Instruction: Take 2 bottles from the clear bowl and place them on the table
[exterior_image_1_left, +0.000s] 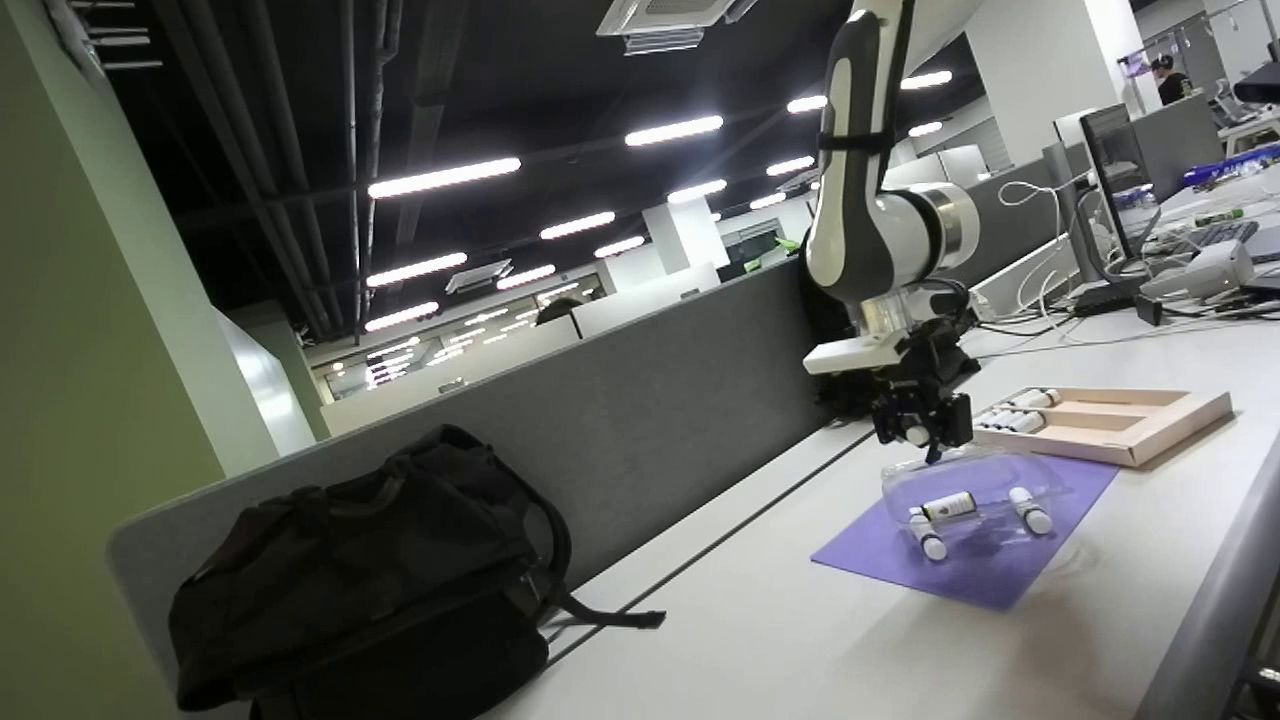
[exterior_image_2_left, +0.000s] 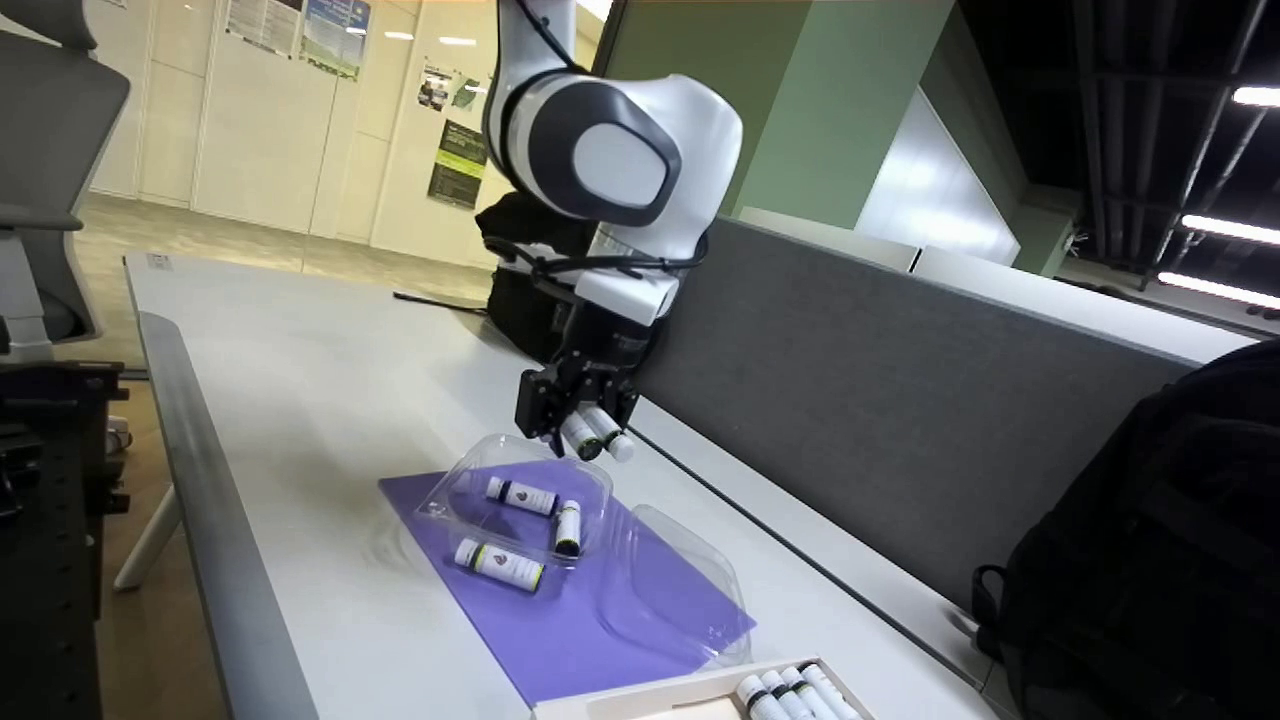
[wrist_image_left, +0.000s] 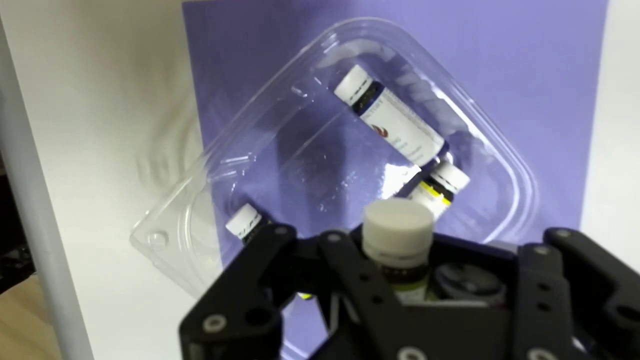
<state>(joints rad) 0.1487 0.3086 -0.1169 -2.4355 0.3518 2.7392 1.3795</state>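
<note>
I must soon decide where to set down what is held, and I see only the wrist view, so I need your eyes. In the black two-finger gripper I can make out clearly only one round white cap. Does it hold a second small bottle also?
Observer: Yes. In an exterior view, the gripper holds a small cylindrical white-labelled bottle and, right beside it, a second bottle of the same kind.
Operator: Thank you. Near the purple rectangular mat, what is there outside my picture?
Observer: Close beside it, in both exterior views, is a shallow, rectangular, pale wood-coloured tray with several more white bottles lying in it.
</note>
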